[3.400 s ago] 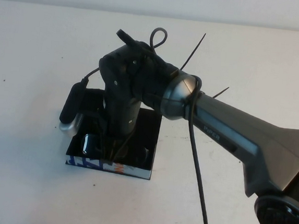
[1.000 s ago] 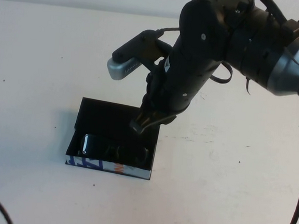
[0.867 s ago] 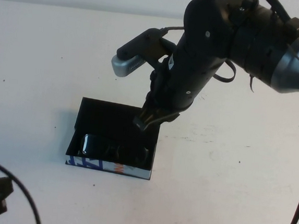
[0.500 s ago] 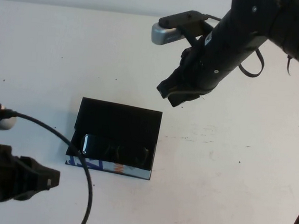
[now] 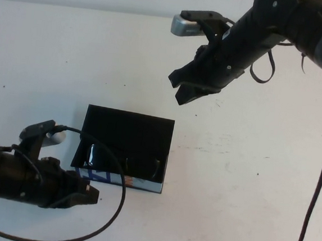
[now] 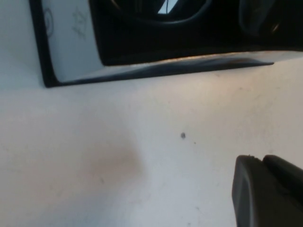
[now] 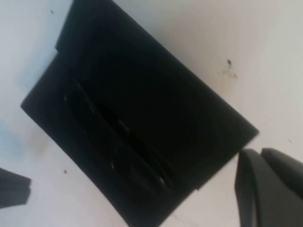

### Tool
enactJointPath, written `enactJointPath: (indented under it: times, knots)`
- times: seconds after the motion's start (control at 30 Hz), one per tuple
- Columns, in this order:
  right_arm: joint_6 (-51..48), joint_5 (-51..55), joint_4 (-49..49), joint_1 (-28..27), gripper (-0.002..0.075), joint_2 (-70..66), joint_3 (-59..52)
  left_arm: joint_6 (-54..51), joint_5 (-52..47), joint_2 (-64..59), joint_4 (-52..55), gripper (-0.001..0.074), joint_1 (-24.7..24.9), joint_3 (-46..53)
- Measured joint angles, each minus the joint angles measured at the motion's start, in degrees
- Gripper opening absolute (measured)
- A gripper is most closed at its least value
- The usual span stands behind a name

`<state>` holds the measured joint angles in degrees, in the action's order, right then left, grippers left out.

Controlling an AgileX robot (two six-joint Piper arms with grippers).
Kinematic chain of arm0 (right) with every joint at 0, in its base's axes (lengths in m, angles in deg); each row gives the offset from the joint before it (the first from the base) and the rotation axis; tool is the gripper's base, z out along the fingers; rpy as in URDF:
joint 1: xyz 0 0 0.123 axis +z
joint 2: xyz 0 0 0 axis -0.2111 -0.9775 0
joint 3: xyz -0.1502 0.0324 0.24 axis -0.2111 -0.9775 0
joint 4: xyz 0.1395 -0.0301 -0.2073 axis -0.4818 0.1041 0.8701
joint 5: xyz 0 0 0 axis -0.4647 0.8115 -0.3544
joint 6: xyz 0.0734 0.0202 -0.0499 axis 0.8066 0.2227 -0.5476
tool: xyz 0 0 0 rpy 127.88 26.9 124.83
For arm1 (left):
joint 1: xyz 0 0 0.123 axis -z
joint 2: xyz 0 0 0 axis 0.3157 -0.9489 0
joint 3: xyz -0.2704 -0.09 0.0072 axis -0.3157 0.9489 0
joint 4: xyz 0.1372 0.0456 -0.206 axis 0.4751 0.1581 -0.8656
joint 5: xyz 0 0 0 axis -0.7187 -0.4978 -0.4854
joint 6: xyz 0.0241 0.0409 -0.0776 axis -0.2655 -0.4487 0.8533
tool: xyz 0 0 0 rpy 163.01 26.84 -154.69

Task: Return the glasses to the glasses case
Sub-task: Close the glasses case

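Note:
The glasses case (image 5: pixel 127 130) lies open on the white table, its flap lid laid flat behind it and its patterned side (image 5: pixel 116 178) facing front. The black glasses (image 5: pixel 124 161) rest inside, along the front wall. My right gripper (image 5: pixel 180 88) hangs shut and empty in the air, up and to the right of the case. My left gripper (image 5: pixel 85 196) is shut, low over the table by the case's front left corner. In the right wrist view the case (image 7: pixel 156 104) and the glasses (image 7: pixel 118 146) lie beyond the right gripper (image 7: pixel 258 152). The left wrist view shows the left gripper (image 6: pixel 259 158) near the case's side (image 6: pixel 71 47).
A black cable (image 5: pixel 114 206) loops from the left arm (image 5: pixel 9 175) across the table in front of the case. Another cable (image 5: pixel 316 185) hangs down at the right edge. The white table (image 5: pixel 246 179) spreads to the right of the case.
The right gripper has lifted off the case and swung up and to the right. The left arm has come in from the lower left, up to the case's front corner.

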<state>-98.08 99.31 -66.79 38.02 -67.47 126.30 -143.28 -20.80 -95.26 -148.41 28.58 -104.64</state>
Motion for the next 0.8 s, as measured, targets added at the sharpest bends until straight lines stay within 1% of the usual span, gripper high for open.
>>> enactJointPath:
  times: [0.17,0.4,0.53,0.8]
  knots:
    - [0.0,3.4,-0.9,0.0,-0.0011,-6.3,9.8,-7.6,0.3,-4.5,-5.6,-0.0004,0.0,-0.1]
    - [1.6,3.9,-1.0,0.0,-0.0011,-15.6,22.2,-14.0,0.5,-8.5,-10.2,-0.0004,0.0,-0.1]
    - [2.3,4.0,-1.0,0.0,-0.0011,-19.5,25.8,-17.3,1.3,-9.2,-12.7,-0.0004,0.0,-0.1]
    - [2.4,4.1,-1.3,0.0,-0.0011,-22.8,27.2,-20.9,2.3,-9.5,-16.2,-0.0004,0.0,-0.3]
